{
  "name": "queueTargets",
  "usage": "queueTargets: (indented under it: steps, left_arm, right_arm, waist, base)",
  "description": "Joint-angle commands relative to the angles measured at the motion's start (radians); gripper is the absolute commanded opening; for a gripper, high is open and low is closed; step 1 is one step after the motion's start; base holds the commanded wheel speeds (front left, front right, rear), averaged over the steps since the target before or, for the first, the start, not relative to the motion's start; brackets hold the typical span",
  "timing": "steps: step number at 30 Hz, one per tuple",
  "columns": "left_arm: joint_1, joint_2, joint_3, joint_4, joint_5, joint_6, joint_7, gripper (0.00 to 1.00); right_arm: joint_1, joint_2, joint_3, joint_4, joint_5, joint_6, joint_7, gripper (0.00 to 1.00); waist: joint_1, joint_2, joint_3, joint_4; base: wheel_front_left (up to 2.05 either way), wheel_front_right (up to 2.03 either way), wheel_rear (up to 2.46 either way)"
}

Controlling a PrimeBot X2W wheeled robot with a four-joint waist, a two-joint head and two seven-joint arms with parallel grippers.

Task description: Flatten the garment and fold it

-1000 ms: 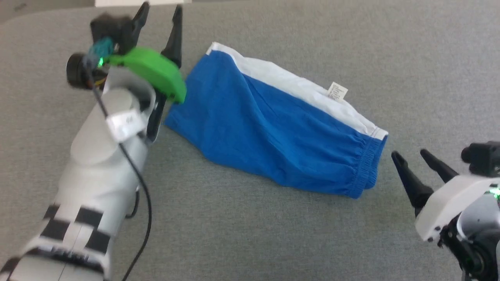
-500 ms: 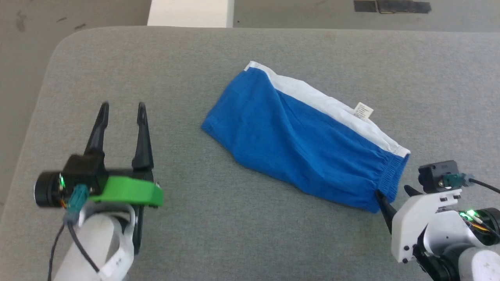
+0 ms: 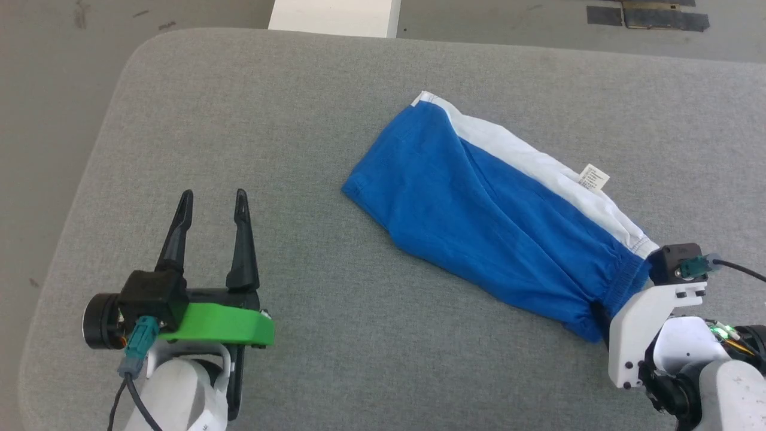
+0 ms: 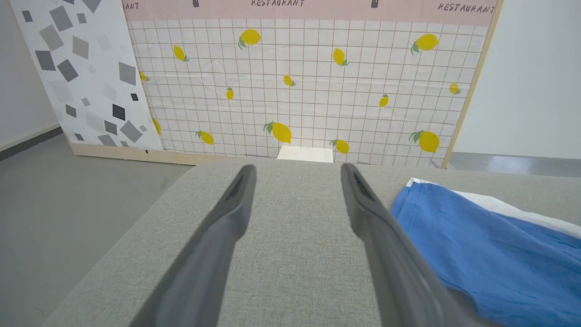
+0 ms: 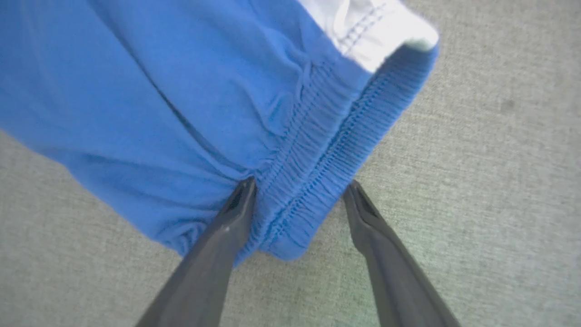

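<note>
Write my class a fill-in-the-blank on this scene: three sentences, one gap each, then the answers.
The shorts are mainly ____ with a white side stripe.
The right gripper, open, straddles the shorts' elastic ____.
The left gripper is open and holds ____.
Answers: blue; waistband; nothing.
</note>
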Motion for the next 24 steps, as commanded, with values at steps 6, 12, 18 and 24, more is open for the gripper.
queueTargets:
  steps: [6,12,18,24]
  left_arm:
    - [0.02,-0.018,0.013,0.015,0.021,-0.03,-0.004,1.0]
    - [0.013,-0.028,0.011,0.052,0.011,-0.061,0.0,1.0]
    - [-0.116,-0.025,-0.029,0.134,-0.05,-0.13,0.192,1.0]
    - [-0.35,-0.04,-0.084,0.281,-0.102,-0.185,0.49,1.0]
  right_arm:
    - [-0.018,0.002,0.046,0.085,0.023,-0.001,0.016,0.0]
    - [-0.045,0.002,0.048,0.073,0.037,-0.001,-0.009,0.0]
    - [-0.063,0.002,0.057,0.043,0.071,-0.001,-0.021,0.0]
    - [-0.077,0.002,0.091,0.024,0.106,-0.001,-0.03,0.0]
  waist:
    - [0.0001,0.0,0.002,-0.006]
    - [0.0001,0.0,0.001,-0.023]
    - [0.0001,0.0,0.014,-0.061]
    - [0.0001,0.0,0.057,-0.102]
  base:
    - [0.0,0.0,0.0]
    - [0.0,0.0,0.0]
    - [0.0,0.0,0.0]
    - [0.0,0.0,0.0]
